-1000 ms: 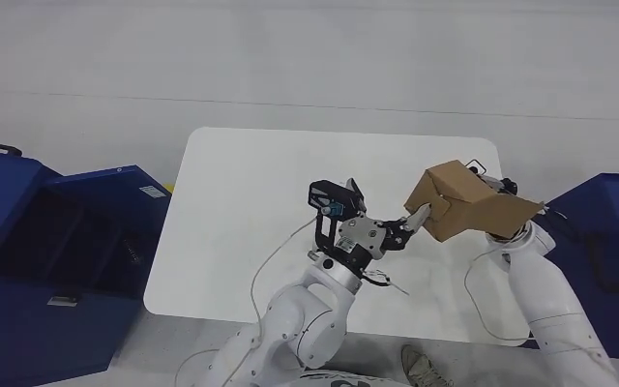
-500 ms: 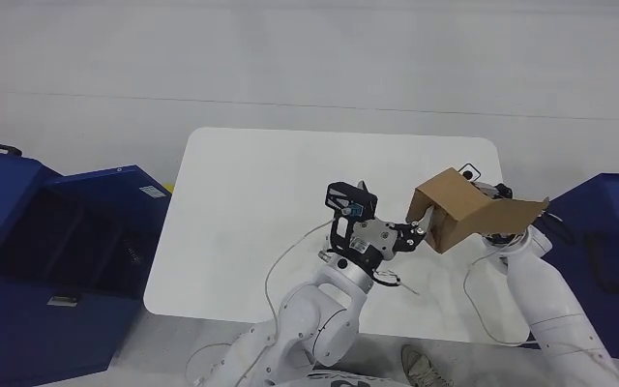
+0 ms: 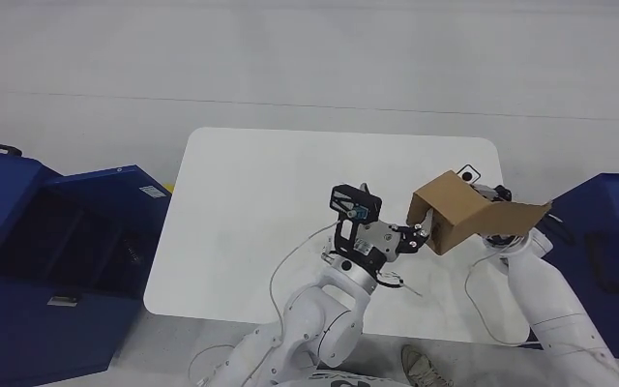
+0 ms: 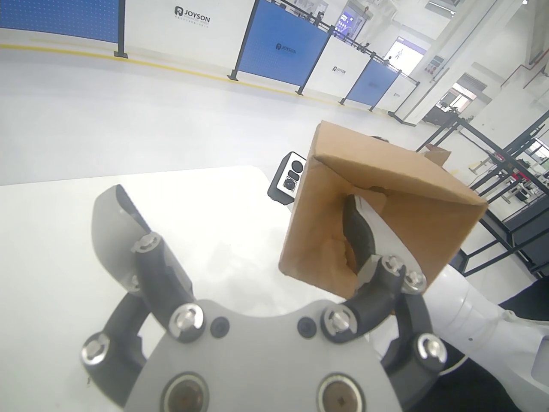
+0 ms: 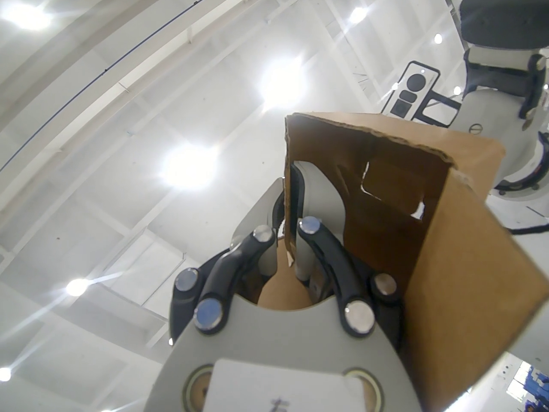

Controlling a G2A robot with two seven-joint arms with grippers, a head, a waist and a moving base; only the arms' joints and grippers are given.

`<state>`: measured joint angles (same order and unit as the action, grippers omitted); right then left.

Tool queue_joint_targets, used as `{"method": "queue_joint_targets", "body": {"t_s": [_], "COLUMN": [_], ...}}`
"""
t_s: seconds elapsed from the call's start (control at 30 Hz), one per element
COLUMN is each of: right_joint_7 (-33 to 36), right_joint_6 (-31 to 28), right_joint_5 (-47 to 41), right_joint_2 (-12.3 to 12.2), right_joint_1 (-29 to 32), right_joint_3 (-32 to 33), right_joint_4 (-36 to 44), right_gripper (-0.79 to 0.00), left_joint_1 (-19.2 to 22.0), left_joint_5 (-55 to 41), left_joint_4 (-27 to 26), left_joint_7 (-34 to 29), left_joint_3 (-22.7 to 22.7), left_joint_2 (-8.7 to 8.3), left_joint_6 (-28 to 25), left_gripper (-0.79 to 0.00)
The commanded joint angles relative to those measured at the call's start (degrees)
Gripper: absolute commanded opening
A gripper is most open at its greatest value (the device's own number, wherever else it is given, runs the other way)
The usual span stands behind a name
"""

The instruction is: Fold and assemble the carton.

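While the brown carton (image 3: 459,208) hangs in the air over the right end of the white desk (image 3: 251,213), the top view shows the left gripper (image 3: 418,239) meeting the carton's end that faces the middle of the desk. The carton is tilted, with 1 long flap sticking out past the desk's right edge. A blue bin (image 3: 77,252) stands on the floor off the desk's left side.

In the left wrist view, the left gripper is spread wide. 1 of its 2 fingers (image 4: 364,233) presses into a torn notch in the carton's end face, while the other hangs free above the bare desk, well apart from the cardboard. The carton is raised clear of the desk surface.

In the right wrist view, the right gripper (image 5: 289,203) is pressed together on 1 thin wall of the carton, 1 finger outside and 1 inside. The carton's open interior faces the camera, showing a small cut-out tab in the inner wall.
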<state>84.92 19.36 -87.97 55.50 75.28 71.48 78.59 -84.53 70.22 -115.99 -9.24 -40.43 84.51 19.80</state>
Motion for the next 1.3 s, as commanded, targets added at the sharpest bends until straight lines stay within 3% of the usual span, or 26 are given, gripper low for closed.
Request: {"method": "queue_joint_targets", "body": {"t_s": [0.0,0.3,0.53,0.73,0.93,1.07,1.27], "right_joint_7": [0.1,0.1,-1.5,-3.1,-7.3,-8.4,-8.4], "right_joint_6": [-0.1,-0.1,1.6,3.1,7.4,8.4,8.4], "right_joint_5": [-0.2,-1.1,-5.6,-9.3,-19.4,-20.9,-20.9], "right_joint_2": [-0.1,-0.3,-0.4,-0.5,-0.4,-0.4,-0.4], "right_joint_1": [0.2,0.4,0.2,0.2,0.7,0.8,0.8], "right_joint_3": [0.1,-0.1,0.5,-0.5,-2.9,-3.2,-3.2], "right_joint_4": [0.3,0.3,-0.4,0.3,3.1,3.8,3.8], "right_gripper": [-0.785,-0.785,-0.785,-0.785,-0.785,-0.785,-0.785], "left_joint_1": [0.0,-1.2,-5.4,-7.2,-8.2,-10.4,-10.4], "left_joint_5": [-0.1,-0.9,-3.1,-3.1,-9.9,-15.4,-15.4], "left_joint_4": [0.0,-1.1,-6.3,-7.8,-9.6,-10.4,-10.4], "left_joint_7": [0.1,1.8,2.8,2.1,8.3,14.7,14.7], "left_joint_3": [-0.1,-1.3,-5.1,-6.0,-7.5,-10.0,-10.0], "left_joint_2": [0.06,-0.06,-1.54,-2.79,-3.32,-3.88,-3.88], "left_joint_6": [0.1,0.0,-2.6,-5.5,-8.0,-13.5,-13.5], "left_gripper": [0.0,0.0,0.0,0.0,0.0,0.0,0.0]}}
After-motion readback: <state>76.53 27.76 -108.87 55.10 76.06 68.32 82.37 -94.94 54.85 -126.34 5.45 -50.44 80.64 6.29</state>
